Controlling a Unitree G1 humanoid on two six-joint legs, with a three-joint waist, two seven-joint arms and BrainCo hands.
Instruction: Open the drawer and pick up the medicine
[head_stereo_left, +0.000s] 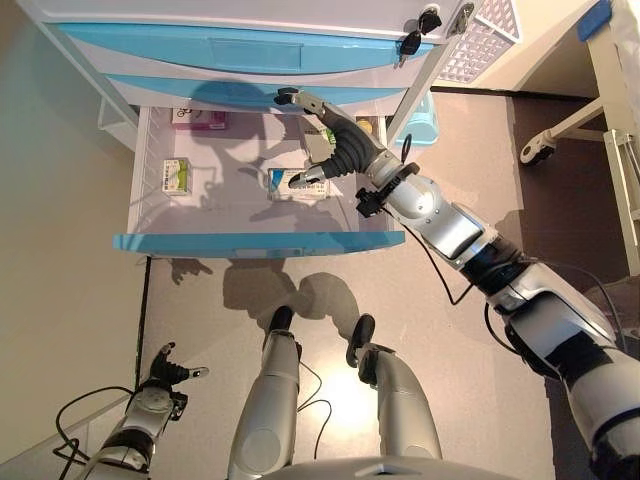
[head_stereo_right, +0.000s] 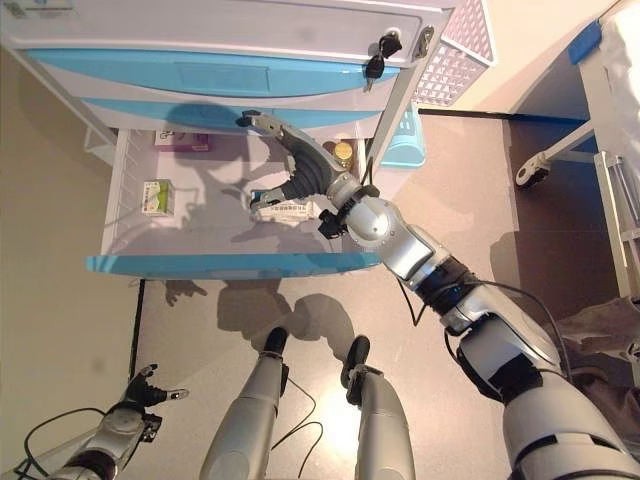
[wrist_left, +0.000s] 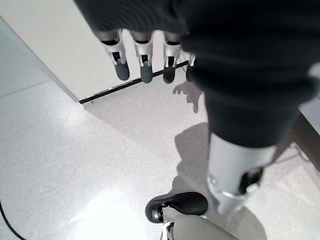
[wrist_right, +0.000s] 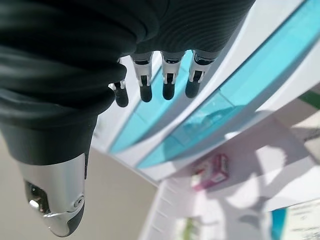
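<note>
Medicine box (head_stereo_left: 298, 184), white w/ blue end, lies flat on the floor of the open drawer (head_stereo_left: 258, 242), right of centre. Going left to right: my left hand (head_stereo_left: 170, 373) hangs low by the floor (head_stereo_left: 200, 310), well apart from the cabinet, fingers straight & relaxed, holding nothing. In the drawer, a green-and-white box (head_stereo_left: 176, 175) sits near the left wall, a pink box (head_stereo_left: 200, 119) at the back left. Then the medicine box, w/ my right hand (head_stereo_left: 335, 150) just above it, over the drawer's right part. Fingers reach straight toward the back, thumb spread down next to the box; nothing grasped. Can't tell if the thumb tip touches it. A small jar w/ yellow lid (head_stereo_right: 343, 153) stands in the back right corner. Keys (head_stereo_left: 418, 30) hang from the lock on the closed drawer front above.
</note>
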